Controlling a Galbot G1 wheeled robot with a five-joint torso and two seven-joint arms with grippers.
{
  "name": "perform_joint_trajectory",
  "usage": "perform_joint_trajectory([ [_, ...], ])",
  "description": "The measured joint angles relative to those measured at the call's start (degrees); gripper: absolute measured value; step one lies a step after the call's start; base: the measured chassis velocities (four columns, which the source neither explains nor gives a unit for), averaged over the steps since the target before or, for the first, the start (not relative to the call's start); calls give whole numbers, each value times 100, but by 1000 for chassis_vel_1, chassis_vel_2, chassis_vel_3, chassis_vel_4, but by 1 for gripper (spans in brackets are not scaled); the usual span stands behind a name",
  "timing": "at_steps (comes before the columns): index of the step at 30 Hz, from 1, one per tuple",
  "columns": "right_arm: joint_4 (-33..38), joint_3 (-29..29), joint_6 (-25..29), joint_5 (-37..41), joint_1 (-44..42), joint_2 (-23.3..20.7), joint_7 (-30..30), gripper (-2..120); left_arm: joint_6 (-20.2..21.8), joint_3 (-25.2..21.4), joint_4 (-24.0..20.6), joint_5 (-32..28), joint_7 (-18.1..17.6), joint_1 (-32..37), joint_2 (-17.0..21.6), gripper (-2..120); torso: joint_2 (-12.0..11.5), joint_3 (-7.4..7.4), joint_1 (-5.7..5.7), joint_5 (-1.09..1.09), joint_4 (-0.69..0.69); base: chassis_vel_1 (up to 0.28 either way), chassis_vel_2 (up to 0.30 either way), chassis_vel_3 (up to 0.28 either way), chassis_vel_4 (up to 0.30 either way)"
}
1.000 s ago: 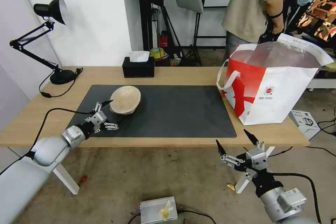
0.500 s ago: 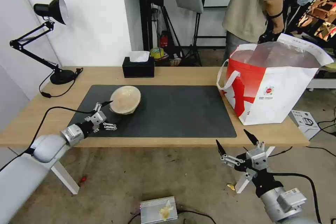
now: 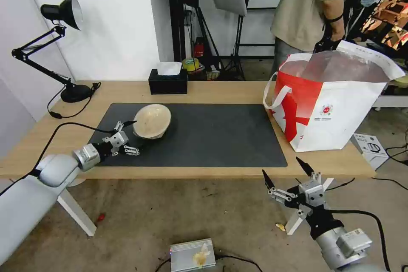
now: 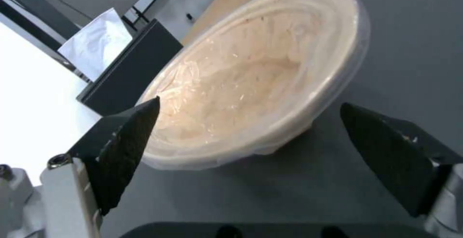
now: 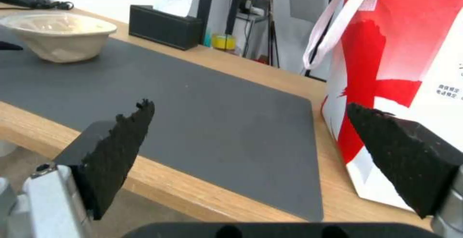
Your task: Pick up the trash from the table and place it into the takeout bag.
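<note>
Head view puts the right hand (image 3: 290, 175) nearest, hanging below the front edge of the long light-wood worktop (image 3: 221, 89), its black fingers spread wide and empty, apparently idle. Farther in, the left hand (image 3: 129, 136) hovers low over the dark grey rectangular mat (image 3: 204, 136), fingers wide apart and gripping nothing, just beside the beige paper-like bowl (image 3: 152, 120), on its near left side. From the left wrist view the bowl (image 4: 255, 75) sits between and beyond the fingertips (image 4: 128, 147), not yet enclosed. Right of the mat, the large red-and-white takeout bag (image 3: 335, 110) with white loop handles stands open on the worktop. Only this bowl lies on the mat as trash; whether the other items are already bagged cannot be told, since the bag's inside is hidden. By my reading, grasping and bagging the bowl remain.
</note>
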Motion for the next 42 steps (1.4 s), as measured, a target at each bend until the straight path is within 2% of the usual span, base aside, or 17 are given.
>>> perform_joint_trajectory([
  [3, 0, 0, 0, 0, 0, 0, 0, 100, -45, 208, 256, 14, -7, -291, -111, 100, 0, 0, 0, 0, 0, 0, 0, 0, 0],
  [8, 0, 0, 0, 0, 0, 0, 0, 100, -90, 342, 404, 33, -10, -439, -202, 100, 0, 0, 0, 1, 0, 0, 0, 0, 0],
  [20, 0, 0, 0, 0, 0, 0, 0, 100, -119, 441, 473, 74, -28, -511, -267, 100, 0, 0, 0, 0, 0, 0, 0, 0, 0],
  [22, 0, 0, 0, 0, 0, 0, 0, 100, -145, 430, 484, 105, -31, -506, -277, 96, 0, -1, 0, 0, 0, 0, 0, 0, 0],
  [23, 0, 0, 0, 0, 0, 0, 0, 100, -169, 418, 491, 127, -32, -506, -283, 90, 0, -1, 0, 0, 0, 0, 0, 0, 0],
  [24, 0, 0, 0, 0, 0, 0, 0, 100, -169, 418, 491, 127, -32, -506, -283, 90, 0, -1, 0, 0, 0, 0, 0, 0, 0],
  [27, 0, 0, 0, 0, 0, 0, 0, 100, -206, 405, 500, 142, -32, -501, -286, 77, 0, -1, 0, 0, 0, 0, 0, 0, 0],
  [28, 0, 0, 0, 0, 0, 0, 0, 100, -206, 405, 500, 142, -32, -501, -286, 77, 0, -1, 0, 0, 0, 0, 0, 0, 0],
  [31, 0, 0, 0, 0, 0, 0, 0, 100, -213, 392, 500, 144, -32, -485, -285, 62, 0, -1, 0, 0, 0, 0, 0, 0, 0],
  [32, 0, 0, 0, 0, 0, 0, 0, 100, -213, 392, 500, 144, -32, -485, -285, 62, 0, -1, 0, 0, 0, 0, 0, 0, 0],
  [36, 0, 0, 0, 0, 0, 0, 0, 100, -213, 374, 485, 144, -32, -464, -285, 43, 0, 0, 0, 0, 0, 0, 0, 0, 0],
  [38, 0, 0, 0, 0, 0, 0, 0, 100, -213, 369, 482, 143, -32, -456, -285, 40, 0, -1, 0, 0, 0, 0, 0, 0, 0],
  [41, 0, 0, 0, 0, 0, 0, 0, 100, -214, 362, 490, 143, -33, -432, -283, 25, 0, -1, 0, 0, 0, 0, 0, 0, 0],
  [42, 0, 0, 0, 0, 0, 0, 0, 100, -214, 362, 490, 143, -33, -432, -283, 25, 0, -1, 0, 0, 0, 0, 0, 0, 0],
])
